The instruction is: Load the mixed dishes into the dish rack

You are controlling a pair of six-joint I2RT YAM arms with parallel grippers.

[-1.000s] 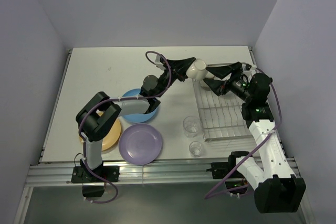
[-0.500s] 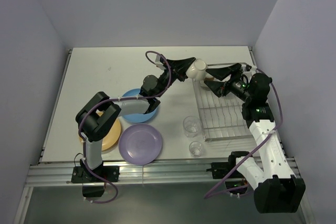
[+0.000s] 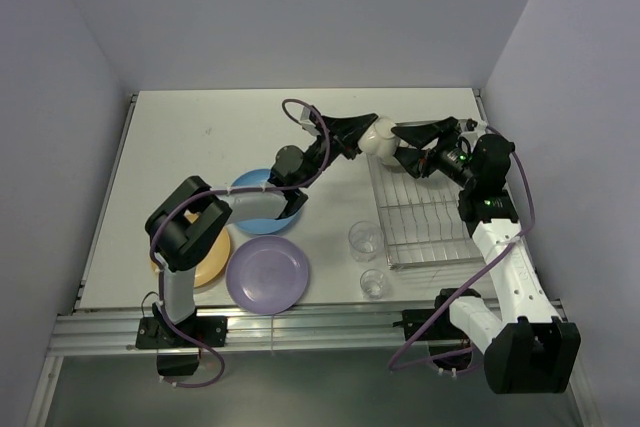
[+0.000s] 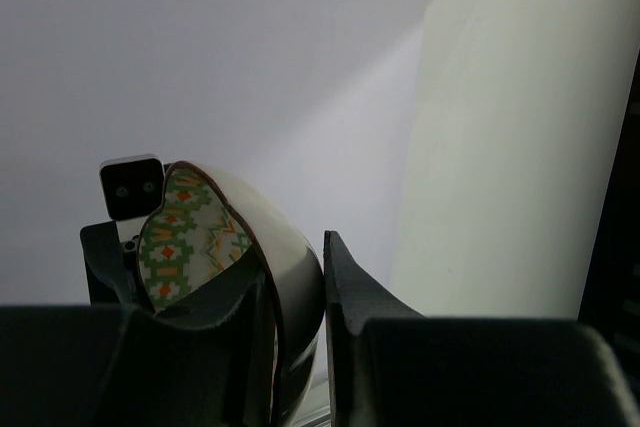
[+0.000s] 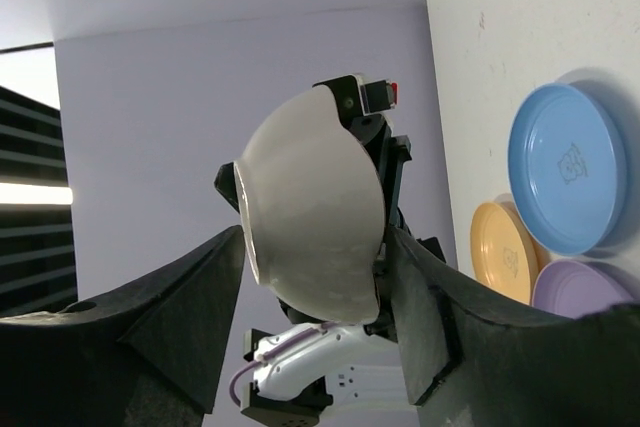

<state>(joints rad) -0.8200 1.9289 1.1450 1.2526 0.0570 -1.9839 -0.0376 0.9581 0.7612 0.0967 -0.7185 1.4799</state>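
Observation:
The small floral patterned bowl [image 3: 380,137] hangs in the air above the far left corner of the dish rack [image 3: 440,259]. It is white outside and green-patterned inside [image 4: 185,232]. My left gripper [image 3: 360,133] is shut on its rim, one finger inside and one outside [image 4: 345,287]. My right gripper [image 3: 407,144] is open, its fingers standing on either side of the bowl [image 5: 315,197]. The far finger is close to or touching the bowl's base, and the near finger stands apart from the rim. The white bowl and the brown cup are out of view.
Blue plate [image 3: 262,209], orange-yellow plate [image 3: 210,265] and purple plate [image 3: 268,274] lie on the table at the front left. Two clear glasses [image 3: 365,240] [image 3: 373,283] stand just left of the rack. The right wall is close behind the rack.
My right gripper has hardly moved, but its open fingers are now closing around the bowl. The left gripper with the bowl has shifted slightly right.

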